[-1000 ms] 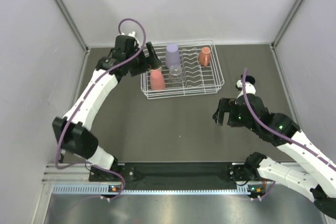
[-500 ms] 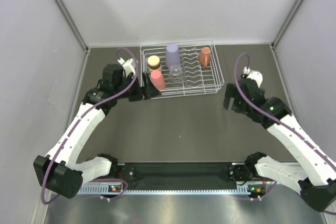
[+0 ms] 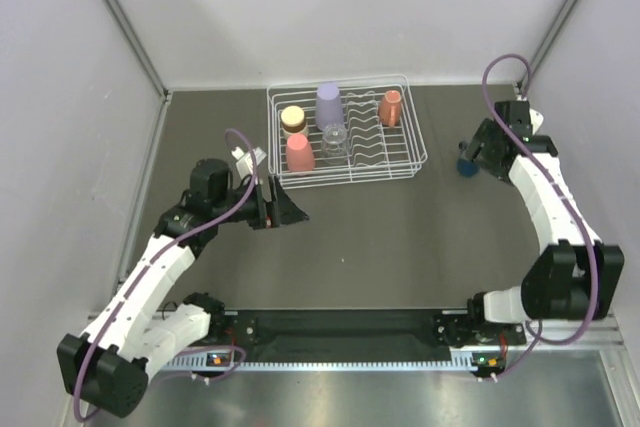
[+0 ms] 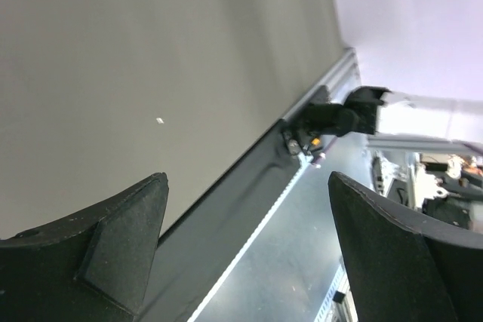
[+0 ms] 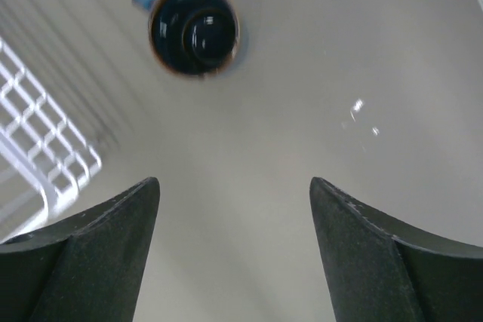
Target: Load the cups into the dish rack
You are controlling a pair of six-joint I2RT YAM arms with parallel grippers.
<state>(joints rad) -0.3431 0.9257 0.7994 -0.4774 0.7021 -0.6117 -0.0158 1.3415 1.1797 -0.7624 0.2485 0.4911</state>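
**One mug left on the counter, right gripper spread above it**

The dark blue handled mug stands upright, mouth up, on the dark counter. It is just beside the right end of the white wire dish rack but outside it, in the upper right of the overhead view. The right gripper hovers over it, released, fingers wide apart with nothing between them.

In the right wrist view the mug sits at the upper left, ahead of the fingers and left of their centre line. Its short handle points up-left, away from the gripper. The mug's long axis is vertical, so the coming move probably calls for a shift toward it and a descent over the rim, clear of the handle. The right arm is much the nearer. The left gripper hangs below the rack's left end in the overhead view, also spread and empty.

The rack holds five cups:
- a lavender plastic tumbler at upper centre
- a clear glass cup just below it
- a plain pink tumbler at lower left
- a brown-rimmed cup with a pale inside above that
- a salmon-pink handled mug at upper right
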